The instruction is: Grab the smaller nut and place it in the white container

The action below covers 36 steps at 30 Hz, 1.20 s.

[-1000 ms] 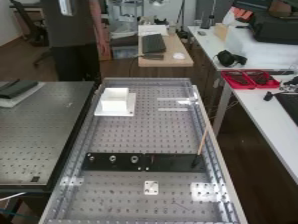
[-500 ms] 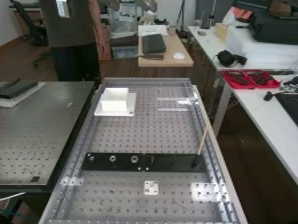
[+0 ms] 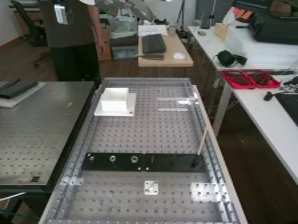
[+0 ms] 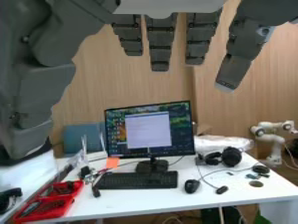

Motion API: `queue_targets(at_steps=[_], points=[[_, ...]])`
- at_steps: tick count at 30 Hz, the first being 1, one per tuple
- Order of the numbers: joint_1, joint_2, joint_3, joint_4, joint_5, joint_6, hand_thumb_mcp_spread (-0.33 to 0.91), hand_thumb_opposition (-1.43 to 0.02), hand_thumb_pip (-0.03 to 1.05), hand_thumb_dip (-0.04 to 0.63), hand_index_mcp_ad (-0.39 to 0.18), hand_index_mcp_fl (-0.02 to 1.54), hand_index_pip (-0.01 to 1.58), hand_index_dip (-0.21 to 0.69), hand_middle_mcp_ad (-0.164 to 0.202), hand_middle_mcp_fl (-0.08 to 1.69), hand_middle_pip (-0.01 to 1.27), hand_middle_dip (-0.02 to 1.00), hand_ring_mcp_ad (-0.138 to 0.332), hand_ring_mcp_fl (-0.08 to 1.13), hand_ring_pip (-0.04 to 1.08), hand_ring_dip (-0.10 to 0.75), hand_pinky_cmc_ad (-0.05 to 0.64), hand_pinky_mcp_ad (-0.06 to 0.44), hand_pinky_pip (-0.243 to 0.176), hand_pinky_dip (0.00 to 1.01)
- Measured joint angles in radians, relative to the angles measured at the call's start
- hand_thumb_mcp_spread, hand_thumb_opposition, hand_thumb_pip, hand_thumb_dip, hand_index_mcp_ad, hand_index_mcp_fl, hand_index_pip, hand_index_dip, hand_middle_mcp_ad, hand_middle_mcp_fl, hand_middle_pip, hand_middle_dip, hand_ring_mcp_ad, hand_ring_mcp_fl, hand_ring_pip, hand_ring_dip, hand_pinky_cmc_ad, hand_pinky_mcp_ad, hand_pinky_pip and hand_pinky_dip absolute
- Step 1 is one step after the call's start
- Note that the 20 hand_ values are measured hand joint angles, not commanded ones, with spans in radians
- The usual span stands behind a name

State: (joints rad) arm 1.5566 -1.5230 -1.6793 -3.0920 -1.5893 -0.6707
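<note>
Fingers (image 4: 160,42) extended, spread wide and empty. The smaller nut (image 3: 91,158) is best approached from directly above and pinched narrowly, clear of the larger nut (image 3: 113,158).

Bright red marked the tray (image 3: 250,87), white the container (image 3: 114,104), black the bar (image 3: 174,162); rows of dark dots patterned the grey bench (image 3: 133,175).

no legible text, label, brand, number or sign, any print on the computer monitor (image 4: 118,145) too small to read
</note>
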Motion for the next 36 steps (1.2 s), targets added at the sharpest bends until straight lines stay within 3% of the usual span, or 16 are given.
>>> queue_targets(at_steps=[13, 22, 27, 30, 36], points=[[-0.023, 0.024, -0.110, 0.052, -0.003, -0.003, 0.30, -0.72, 0.44, 0.084, -0.009, 0.03, 0.09, -0.019, 0.075, 0.09, 0.13, 0.20, 0.169, 0.00, 0.15, 0.065, 0.428, 0.344, -0.101, 0.65], [-0.080, 0.036, -0.184, 0.086, -0.037, -0.026, 0.31, -0.74, 0.47, 0.098, -0.009, 0.04, 0.10, -0.066, 0.077, 0.12, 0.13, 0.20, 0.173, 0.00, 0.16, 0.065, 0.428, 0.347, -0.101, 0.65], [-0.140, 0.029, -0.221, 0.108, -0.100, -0.025, 0.31, -0.75, 0.48, 0.113, -0.012, 0.04, 0.18, -0.091, 0.075, 0.11, 0.13, 0.20, 0.175, 0.00, 0.15, 0.065, 0.428, 0.344, -0.101, 0.65], [-0.173, 0.017, -0.234, 0.118, -0.140, -0.026, 0.30, -0.76, 0.55, 0.126, -0.024, 0.05, 0.25, -0.091, 0.077, 0.14, 0.13, 0.20, 0.175, 0.00, 0.15, 0.065, 0.424, 0.344, -0.101, 0.65], [-0.220, -0.004, -0.282, 0.173, -0.192, -0.045, 0.31, -0.77, 0.55, 0.143, -0.049, 0.05, 0.35, -0.091, 0.075, 0.13, 0.13, 0.21, 0.173, 0.00, 0.15, 0.065, 0.424, 0.344, -0.105, 0.61]])
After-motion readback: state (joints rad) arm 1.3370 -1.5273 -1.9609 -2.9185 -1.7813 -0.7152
